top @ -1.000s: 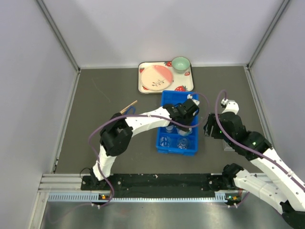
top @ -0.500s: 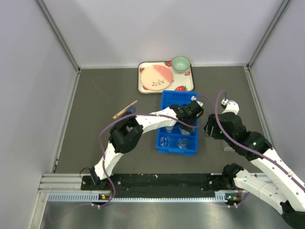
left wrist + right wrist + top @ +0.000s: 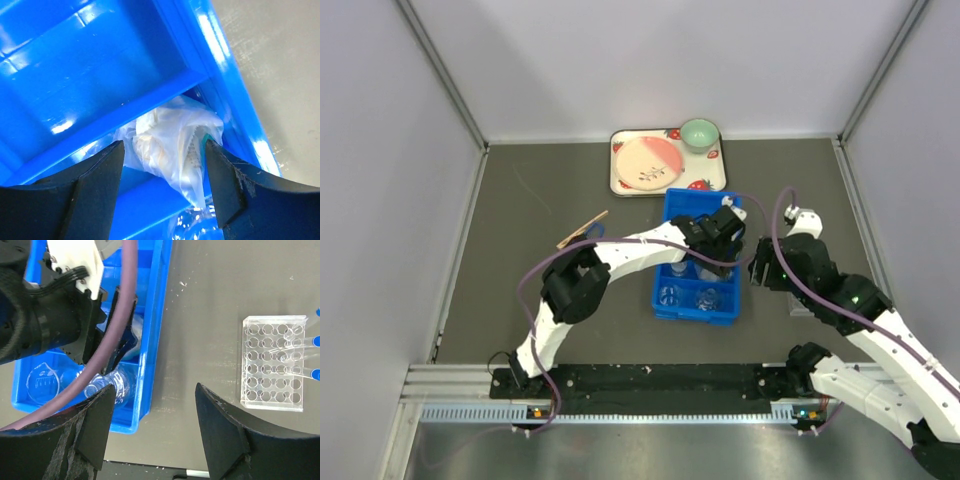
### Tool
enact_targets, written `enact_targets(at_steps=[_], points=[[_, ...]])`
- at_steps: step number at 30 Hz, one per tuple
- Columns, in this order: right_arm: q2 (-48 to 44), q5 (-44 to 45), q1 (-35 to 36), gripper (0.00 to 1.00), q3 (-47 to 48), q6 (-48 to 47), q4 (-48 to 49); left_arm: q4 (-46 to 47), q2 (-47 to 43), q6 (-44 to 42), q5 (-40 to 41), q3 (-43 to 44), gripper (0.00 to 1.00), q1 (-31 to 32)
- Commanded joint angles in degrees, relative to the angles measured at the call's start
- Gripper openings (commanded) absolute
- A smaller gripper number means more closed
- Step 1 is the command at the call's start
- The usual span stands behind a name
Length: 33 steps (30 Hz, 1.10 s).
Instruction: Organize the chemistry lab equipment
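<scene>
Left pincer (image 3: 164,144): spread wide, down inside the blue bin (image 3: 75,75). One finger on each side of a crumpled clear bag (image 3: 170,135). The bag fills most of the gap. The finger nearer the bin wall touches it; the other stands just clear. Not clamped. Clear glass just below the fingertips, blurred.

Right pincer (image 3: 155,387): spread wide, nothing between its fingers, held above the tabletop (image 3: 200,315) just beside the bin's outer wall. Beakers (image 3: 44,382) to its left, past that wall, in the bin's near compartments. Rack (image 3: 272,362) to its right, near, standing on the tabletop apart from the bin. Tubes (image 3: 299,343) lie slanted across the rack's right edge, blue caps overhanging.

Stick (image 3: 582,228): on the tabletop, well left of the left pincer.
</scene>
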State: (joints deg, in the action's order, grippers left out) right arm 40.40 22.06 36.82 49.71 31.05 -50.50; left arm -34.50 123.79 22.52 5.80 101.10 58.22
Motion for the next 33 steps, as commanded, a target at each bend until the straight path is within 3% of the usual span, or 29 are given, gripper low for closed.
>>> enact_targets(at_steps=[1, 9, 14, 23, 33], points=[[0.0, 0.7, -0.4, 0.66, 4.4, -0.5, 0.1, -0.7, -7.9, -1.7, 2.5, 3.4, 0.70, 0.1], [1.3, 1.8, -0.4, 0.66, 7.1, -0.7, 0.1, -8.6, -14.4, -3.8, 6.5, 8.0, 0.69, -1.1], [2.7, 1.8, -0.5, 0.66, 8.2, -0.8, 1.1, -13.7, -20.1, -2.9, 7.5, 7.0, 0.68, -7.1], [7.0, -1.8, -0.4, 0.66, 8.7, -0.7, 6.6, -12.8, -32.7, -3.2, 3.7, -9.7, 0.68, -21.9], [9.3, -4.4, -0.4, 0.66, 5.0, 0.2, 10.3, -6.5, -35.6, -3.5, -0.5, -26.6, 0.68, -34.7]])
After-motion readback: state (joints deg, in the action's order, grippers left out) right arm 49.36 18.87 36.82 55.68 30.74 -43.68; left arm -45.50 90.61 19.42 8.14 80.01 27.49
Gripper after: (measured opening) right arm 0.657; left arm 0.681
